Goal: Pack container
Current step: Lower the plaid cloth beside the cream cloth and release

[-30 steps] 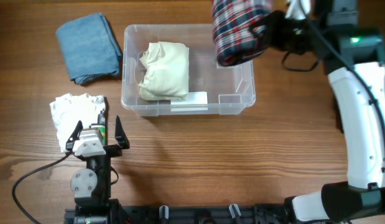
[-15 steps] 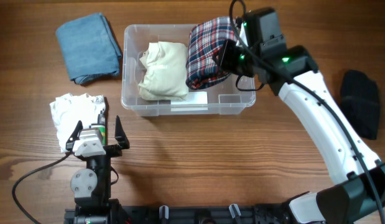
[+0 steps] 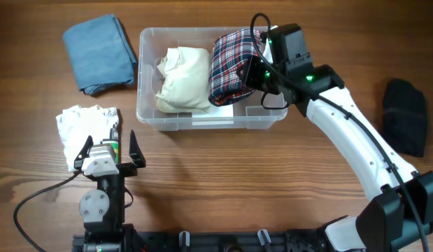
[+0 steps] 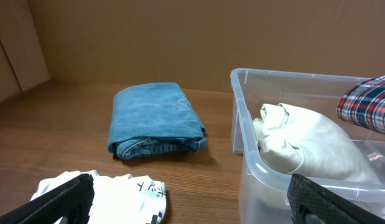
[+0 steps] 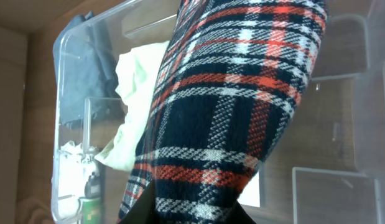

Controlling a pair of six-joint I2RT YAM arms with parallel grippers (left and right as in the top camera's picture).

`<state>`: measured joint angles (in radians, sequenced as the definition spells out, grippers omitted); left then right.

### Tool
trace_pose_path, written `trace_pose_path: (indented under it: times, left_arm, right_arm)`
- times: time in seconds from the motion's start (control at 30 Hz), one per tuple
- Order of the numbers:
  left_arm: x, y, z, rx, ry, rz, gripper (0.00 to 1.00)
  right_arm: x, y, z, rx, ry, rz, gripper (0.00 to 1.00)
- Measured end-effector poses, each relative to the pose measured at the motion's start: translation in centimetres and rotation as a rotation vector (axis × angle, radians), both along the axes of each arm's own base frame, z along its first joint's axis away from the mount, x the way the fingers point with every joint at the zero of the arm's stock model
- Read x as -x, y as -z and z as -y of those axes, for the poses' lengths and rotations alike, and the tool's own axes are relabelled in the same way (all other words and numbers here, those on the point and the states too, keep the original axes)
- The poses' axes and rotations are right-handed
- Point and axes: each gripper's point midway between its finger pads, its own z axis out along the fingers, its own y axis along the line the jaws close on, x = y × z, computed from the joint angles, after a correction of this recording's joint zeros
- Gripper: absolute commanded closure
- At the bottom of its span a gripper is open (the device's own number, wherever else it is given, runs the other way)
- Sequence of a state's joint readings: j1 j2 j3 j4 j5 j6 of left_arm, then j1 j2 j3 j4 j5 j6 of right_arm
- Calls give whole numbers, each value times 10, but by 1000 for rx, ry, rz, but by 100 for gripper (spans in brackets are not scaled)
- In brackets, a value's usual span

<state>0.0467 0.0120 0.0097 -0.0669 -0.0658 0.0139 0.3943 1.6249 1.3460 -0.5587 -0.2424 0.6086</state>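
Dropping the plaid cloth (image 3: 229, 66) early could unroll it onto the cream bundle (image 3: 182, 78) at its 9 o'clock; right tool (image 3: 257, 70) clamps it, left tool (image 3: 109, 149) gapes empty.

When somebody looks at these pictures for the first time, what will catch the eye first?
The red plaid cloth stands out most: the right gripper holds it in the right half of the clear container, beside a cream cloth. Folded blue denim and a white printed cloth lie outside, to its left.
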Motion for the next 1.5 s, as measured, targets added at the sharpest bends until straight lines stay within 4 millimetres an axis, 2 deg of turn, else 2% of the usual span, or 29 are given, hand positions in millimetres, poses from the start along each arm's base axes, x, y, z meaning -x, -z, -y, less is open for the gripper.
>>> trace_pose_path:
  times: [0.17,0.2,0.23,0.3,0.43,0.57,1.07,1.17,1.43,1.5]
  left_arm:
    - [0,0,0,0,0,0,0]
    - [0,0,0,0,0,0,0]
    - [0,0,0,0,0,0,0]
    - [0,0,0,0,0,0,0]
    - [0,0,0,0,0,0,0]
    - [0,0,0,0,0,0,0]
    - [0,0,0,0,0,0,0]
    - [0,0,0,0,0,0,0]
    - [0,0,0,0,0,0,0]
    - [0,0,0,0,0,0,0]
  right_arm:
    - [-5,12,-2,8,-10,0,96]
    - [-7,16,-3,8,-11,-3,96]
    - [-11,28,-5,17,-17,-18,96]
    - [-11,32,-6,20,-18,-24,95]
    - [-14,34,-6,26,-27,-16,61]
    - [-15,35,-7,33,-38,-7,47]
    - [-7,36,-8,57,-100,-4,44]
    - [-4,28,-7,56,-106,10,41]
    - [8,-37,0,29,-127,169,37]
    - [9,-40,2,35,-131,175,39]
